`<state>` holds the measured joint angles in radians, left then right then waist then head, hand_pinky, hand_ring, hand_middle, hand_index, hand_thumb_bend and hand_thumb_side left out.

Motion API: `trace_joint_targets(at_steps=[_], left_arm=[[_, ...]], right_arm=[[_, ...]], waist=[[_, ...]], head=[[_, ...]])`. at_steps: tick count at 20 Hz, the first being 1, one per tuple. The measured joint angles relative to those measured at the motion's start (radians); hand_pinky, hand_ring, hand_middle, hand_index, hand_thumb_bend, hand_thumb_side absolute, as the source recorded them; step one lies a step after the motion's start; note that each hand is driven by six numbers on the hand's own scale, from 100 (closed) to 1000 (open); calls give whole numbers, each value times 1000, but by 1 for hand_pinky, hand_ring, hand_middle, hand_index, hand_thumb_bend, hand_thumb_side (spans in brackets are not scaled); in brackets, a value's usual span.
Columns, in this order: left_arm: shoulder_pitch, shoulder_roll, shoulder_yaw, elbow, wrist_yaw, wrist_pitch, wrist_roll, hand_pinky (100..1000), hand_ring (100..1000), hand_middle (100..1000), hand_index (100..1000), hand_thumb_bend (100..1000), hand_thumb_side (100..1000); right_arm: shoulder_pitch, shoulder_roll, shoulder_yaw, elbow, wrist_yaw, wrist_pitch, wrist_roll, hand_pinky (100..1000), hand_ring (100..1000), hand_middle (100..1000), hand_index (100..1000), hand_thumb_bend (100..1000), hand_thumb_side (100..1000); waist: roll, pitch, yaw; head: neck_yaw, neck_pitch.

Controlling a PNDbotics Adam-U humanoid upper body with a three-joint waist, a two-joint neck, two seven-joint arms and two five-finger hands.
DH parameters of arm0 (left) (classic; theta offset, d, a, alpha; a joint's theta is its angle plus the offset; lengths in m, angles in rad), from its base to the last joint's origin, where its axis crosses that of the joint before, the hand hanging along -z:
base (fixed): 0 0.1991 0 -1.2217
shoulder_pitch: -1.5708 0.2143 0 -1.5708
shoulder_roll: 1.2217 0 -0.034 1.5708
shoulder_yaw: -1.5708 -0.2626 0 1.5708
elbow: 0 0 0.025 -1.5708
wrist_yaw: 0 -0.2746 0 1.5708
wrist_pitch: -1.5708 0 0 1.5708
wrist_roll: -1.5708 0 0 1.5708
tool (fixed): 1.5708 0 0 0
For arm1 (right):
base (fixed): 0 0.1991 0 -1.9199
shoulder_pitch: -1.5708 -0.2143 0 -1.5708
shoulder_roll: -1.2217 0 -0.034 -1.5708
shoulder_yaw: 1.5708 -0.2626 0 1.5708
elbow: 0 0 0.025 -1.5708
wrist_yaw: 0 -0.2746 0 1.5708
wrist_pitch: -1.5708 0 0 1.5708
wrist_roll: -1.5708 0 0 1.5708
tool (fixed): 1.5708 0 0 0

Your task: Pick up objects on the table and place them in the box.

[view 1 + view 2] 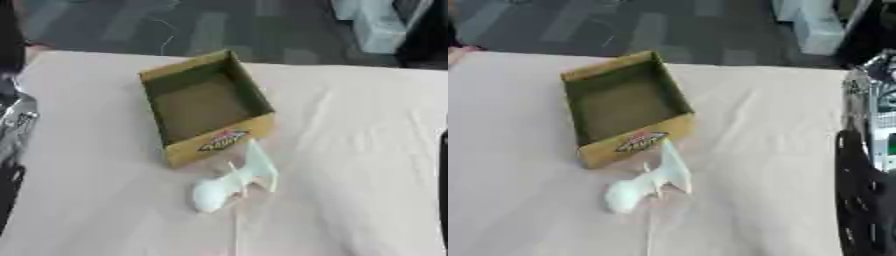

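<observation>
Our right arm (868, 150) fills the right edge of the right eye view and our left arm (13, 130) the left edge of the left eye view; neither hand shows, so we cannot tell their state. The pale white toy (229, 184) lies at centre frame, just below the open cardboard box (179, 152). Its thin fins could slip from a grasp, or we might nudge the box. The box's front label (223, 140) is unreadable
</observation>
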<state>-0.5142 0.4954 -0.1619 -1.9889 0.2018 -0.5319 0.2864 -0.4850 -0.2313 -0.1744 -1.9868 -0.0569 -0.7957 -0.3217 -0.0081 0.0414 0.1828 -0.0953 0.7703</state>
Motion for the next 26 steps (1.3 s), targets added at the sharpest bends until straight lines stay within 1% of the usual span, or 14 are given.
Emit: trace_joint_targets(at_steps=[9, 13, 14, 18, 21, 23, 24, 26], left_arm=[[0, 0, 0, 0, 0, 0, 0, 664, 565, 762, 795, 273, 665], [0, 0, -2, 0, -4, 11, -8, 665, 558, 766, 797, 255, 680], [0, 0, -4, 0, -7, 17, -11, 669, 544, 771, 801, 227, 701], [0, 30, -20, 0, -38, 76, -45, 671, 520, 773, 800, 171, 723], [0, 75, -35, 0, -105, 127, -75, 671, 518, 769, 798, 151, 713], [-10, 111, -43, 0, -159, 157, -93, 673, 516, 767, 797, 140, 717], [-16, 128, -46, 0, -186, 171, -104, 675, 514, 767, 800, 109, 729], [-29, 168, -59, 0, -244, 200, -144, 681, 525, 768, 808, 100, 737]], right_arm=[[0, 0, 0, 0, -3, 0, 1, 683, 583, 596, 715, 100, 889], [0, 0, 0, 0, -4, 0, 1, 684, 583, 596, 715, 100, 888], [0, 0, 0, 0, -4, 0, 2, 683, 583, 596, 715, 100, 888], [0, 0, -6, 0, -4, 3, 5, 683, 582, 594, 715, 100, 888], [0, 0, -6, 0, -4, 4, 5, 683, 582, 594, 715, 100, 889], [0, 0, -6, 0, -4, 4, 5, 683, 583, 594, 715, 100, 889], [0, 0, -6, 0, -4, 5, 5, 683, 583, 594, 715, 100, 889], [0, 0, -5, 0, -4, 6, 7, 683, 583, 593, 715, 100, 889]], waist=[[0, 0, 0], [0, 3, -8], [0, 4, -11], [0, 5, -26], [1, 5, -33], [5, 5, -37], [7, 4, -40], [12, 2, -43]], head=[[0, 0], [0, 0], [0, 0], [-1, 0], [-1, 0], [-1, 0], [-1, 0], [-1, 0]])
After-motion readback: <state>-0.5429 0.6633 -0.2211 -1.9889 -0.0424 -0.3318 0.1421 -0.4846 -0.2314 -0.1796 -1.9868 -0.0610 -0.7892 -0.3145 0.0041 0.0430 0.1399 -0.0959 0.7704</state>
